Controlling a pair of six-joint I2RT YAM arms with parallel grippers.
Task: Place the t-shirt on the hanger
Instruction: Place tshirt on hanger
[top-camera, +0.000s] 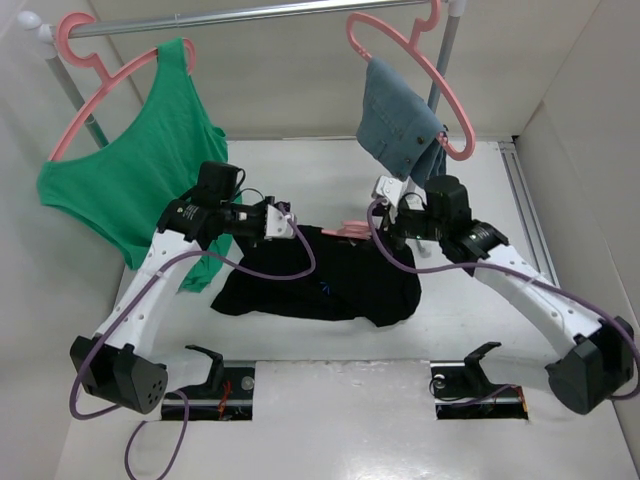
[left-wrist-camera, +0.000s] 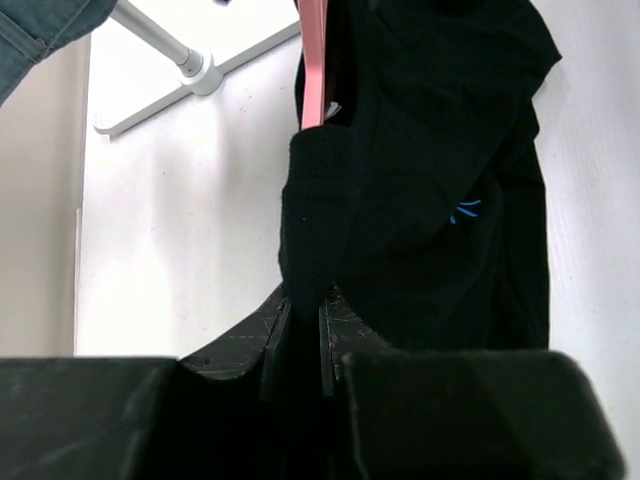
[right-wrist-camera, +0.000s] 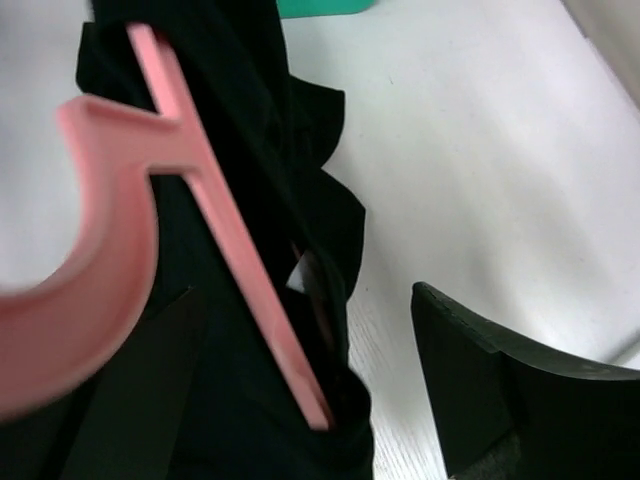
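Black t-shirt (top-camera: 340, 282) over most of the pink hanger (right-wrist-camera: 232, 232); left tool (left-wrist-camera: 300, 310) tight on its cloth, right tool (right-wrist-camera: 310, 320) apart.

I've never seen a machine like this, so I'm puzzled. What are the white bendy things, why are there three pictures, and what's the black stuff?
Those are two robot arms, each ending in a two-finger pincher called a gripper. The big picture comes from a camera above. The other two come from small cameras on each wrist. Held up over the table is a black t-shirt with a pink hanger partly tucked into it. The left gripper is pinching the shirt's cloth. The right gripper is open, with hanger and shirt between its fingers. A green top and a denim cloth hang at the back.
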